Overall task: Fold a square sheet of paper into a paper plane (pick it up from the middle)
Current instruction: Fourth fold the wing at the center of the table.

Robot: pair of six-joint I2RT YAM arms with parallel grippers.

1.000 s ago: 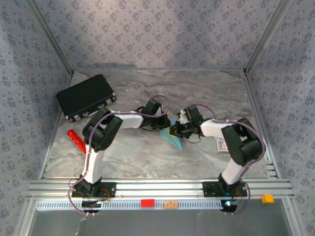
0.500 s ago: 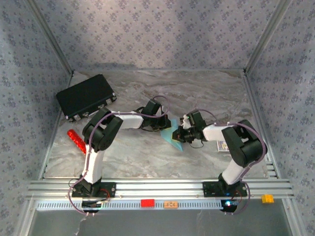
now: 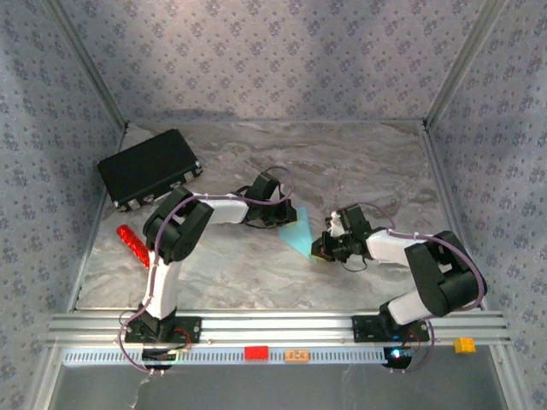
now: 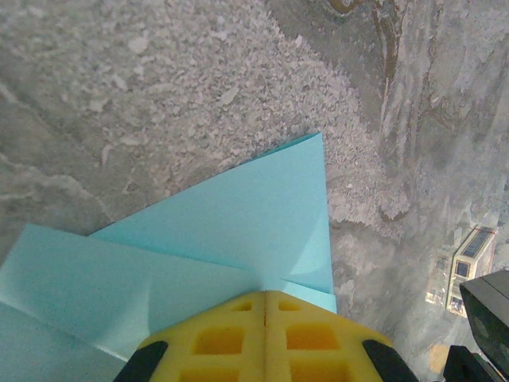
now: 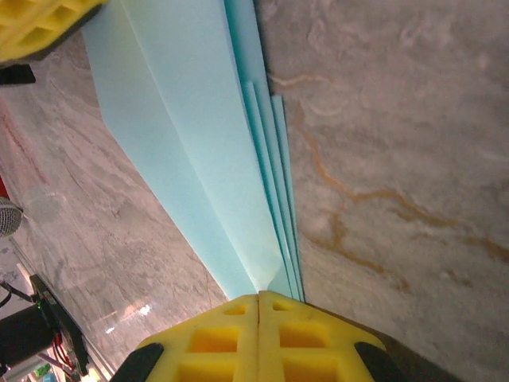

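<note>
Bottom of the top view: a red block [image 3: 255,352], an orange block [image 3: 297,354] and a yellow block [image 3: 464,345] are sitting on the rail in front of the arm bases.

Just above, right of centre: the right gripper [image 3: 321,250] is reaching left, low over the marbled table [image 3: 256,273]. Its wrist view shows the yellow fingers [image 5: 215,334] pressing flat together with no gap, sliding along the narrow end of the paper plane [image 3: 301,232]. Several layered cyan edges are running up and away from the seam towards the upper left of that frame.

Centre of the top view: the plane is lying between the two grippers as a light cyan wedge, its tip pointing to the lower right.

At its upper left edge: the left gripper [image 3: 286,217] is pinching fully closed on the paper. Its wrist view shows a folded flap fanning out from the seam over the table.

Left side, further up: a red stick [image 3: 132,243] is lying well apart from the paper.

Upper left: a black case [image 3: 149,168] is resting near the wall.
</note>
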